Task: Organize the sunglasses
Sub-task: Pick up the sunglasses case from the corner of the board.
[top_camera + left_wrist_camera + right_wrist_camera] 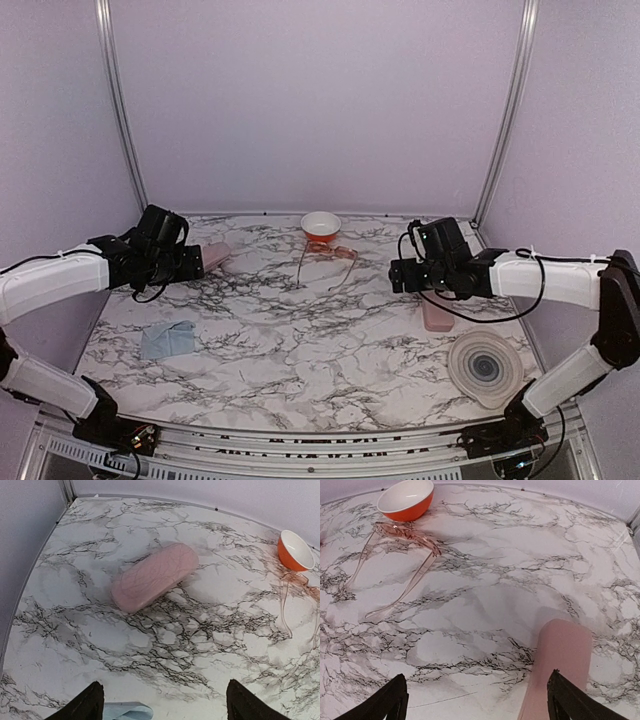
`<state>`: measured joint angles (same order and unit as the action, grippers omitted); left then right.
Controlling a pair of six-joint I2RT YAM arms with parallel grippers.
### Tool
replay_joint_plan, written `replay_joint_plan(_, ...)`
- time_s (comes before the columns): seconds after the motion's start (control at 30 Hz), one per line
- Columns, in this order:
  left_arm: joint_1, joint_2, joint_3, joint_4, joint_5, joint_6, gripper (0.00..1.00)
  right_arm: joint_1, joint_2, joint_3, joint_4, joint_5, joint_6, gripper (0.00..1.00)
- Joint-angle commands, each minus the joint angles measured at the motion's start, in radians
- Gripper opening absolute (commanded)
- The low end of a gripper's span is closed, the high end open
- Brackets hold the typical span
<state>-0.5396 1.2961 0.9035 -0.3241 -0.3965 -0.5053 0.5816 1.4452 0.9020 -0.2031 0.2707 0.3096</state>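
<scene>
One thin-framed pair of sunglasses point(344, 252) with orange-pink lenses lies unfolded at the back middle of the marble table point(300, 350), just in front of an orange bowl point(320, 225). The right wrist view shows the sunglasses point(407, 534) at its upper left; the left wrist view shows the sunglasses point(299, 577) at its right edge. My left gripper point(196, 262) hovers open at the back left, facing a pink case point(155, 576). My right gripper point(398, 275) hovers open at the right, well apart from the sunglasses, with one finger point(580, 702) above another pink case point(562, 665). Both grippers hold nothing.
A light blue cloth point(167, 340) lies at the left front and shows as the cloth point(127, 711) between my left fingers. The right pink case point(437, 313) lies by the right edge, with a round grey-white ringed dish point(485, 368) in front of it. Walls enclose the back and sides.
</scene>
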Motion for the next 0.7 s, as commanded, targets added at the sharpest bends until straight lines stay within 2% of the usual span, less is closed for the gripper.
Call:
replay_joint_plan(0.0,0.119,0.034,0.044,-0.056,0.169,0.089,0.88,0.012,0.032,-0.036,0.113,-0.034,0.004,0.93)
replay_joint_plan(0.1,0.153,0.111,0.109,-0.062,0.185,0.220,0.94,0.012,0.053,-0.032,0.125,-0.056,-0.008,0.93)
replay_joint_plan(0.27,0.178,0.282,0.234,-0.062,0.207,0.424,0.97,0.012,0.093,-0.008,0.114,-0.075,-0.015,0.93)
replay_joint_plan(0.37,0.218,0.377,0.357,-0.115,0.267,0.518,0.98,0.012,0.098,-0.011,0.121,-0.084,-0.016,0.93)
replay_joint_plan(0.53,0.260,0.555,0.562,-0.254,0.276,0.638,0.98,0.011,0.130,0.010,0.117,-0.112,-0.029,0.95)
replay_joint_plan(0.67,0.293,0.653,0.656,-0.311,0.323,0.735,0.99,0.011,0.156,0.029,0.104,-0.127,-0.039,0.98)
